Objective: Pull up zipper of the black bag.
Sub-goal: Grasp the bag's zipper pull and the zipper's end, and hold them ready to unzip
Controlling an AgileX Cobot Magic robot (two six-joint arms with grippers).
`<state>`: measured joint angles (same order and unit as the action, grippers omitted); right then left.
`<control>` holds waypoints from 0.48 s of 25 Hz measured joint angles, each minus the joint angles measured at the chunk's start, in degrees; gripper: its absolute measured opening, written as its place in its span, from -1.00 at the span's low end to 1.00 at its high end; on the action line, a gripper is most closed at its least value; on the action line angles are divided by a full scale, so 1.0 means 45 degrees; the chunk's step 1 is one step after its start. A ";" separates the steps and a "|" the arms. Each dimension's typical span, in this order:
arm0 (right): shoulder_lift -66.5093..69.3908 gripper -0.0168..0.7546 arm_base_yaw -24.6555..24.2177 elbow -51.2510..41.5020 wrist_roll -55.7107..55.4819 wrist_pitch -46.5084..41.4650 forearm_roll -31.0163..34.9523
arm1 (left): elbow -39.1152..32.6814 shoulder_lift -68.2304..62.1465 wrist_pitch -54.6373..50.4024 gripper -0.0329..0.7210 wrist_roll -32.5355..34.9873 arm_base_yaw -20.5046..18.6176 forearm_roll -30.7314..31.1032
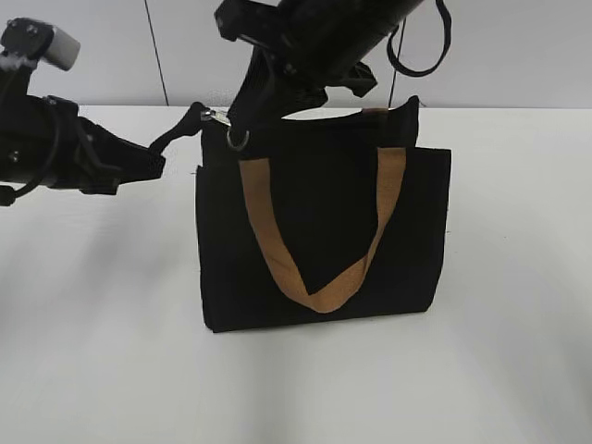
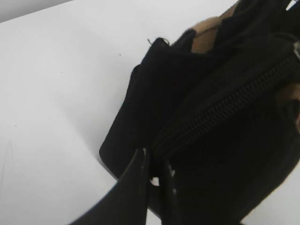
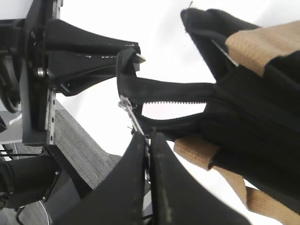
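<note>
The black bag (image 1: 324, 240) stands upright on the white table with a tan handle (image 1: 319, 294) hanging down its front. My left gripper (image 1: 148, 163) is shut on the fabric tab at the bag's top left corner and holds it taut; it shows in the left wrist view (image 2: 154, 164). My right gripper (image 1: 242, 113) reaches down from above and is shut on the silvery pull (image 3: 128, 108) of the zipper (image 3: 180, 99), right wrist view (image 3: 149, 140). The zipper's teeth gape apart in a short stretch near this end. The closed zip line shows in the left wrist view (image 2: 225, 107).
The white table (image 1: 102, 324) surrounds the bag on all sides. A white wall (image 1: 518, 55) stands behind. A loose black cable loop (image 1: 421, 55) hangs from the right arm above the bag's right corner.
</note>
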<state>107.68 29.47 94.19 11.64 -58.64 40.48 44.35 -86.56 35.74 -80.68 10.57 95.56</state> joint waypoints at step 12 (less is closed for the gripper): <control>-0.0014 -0.99 -0.0313 0.0000 0.0682 0.0087 0.0024 | -0.0178 0.0105 -0.0562 -0.87 -0.1070 0.0013 0.0832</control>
<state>107.62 28.06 94.19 14.71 -58.25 40.59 43.55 -86.08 33.21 -85.49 10.63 99.30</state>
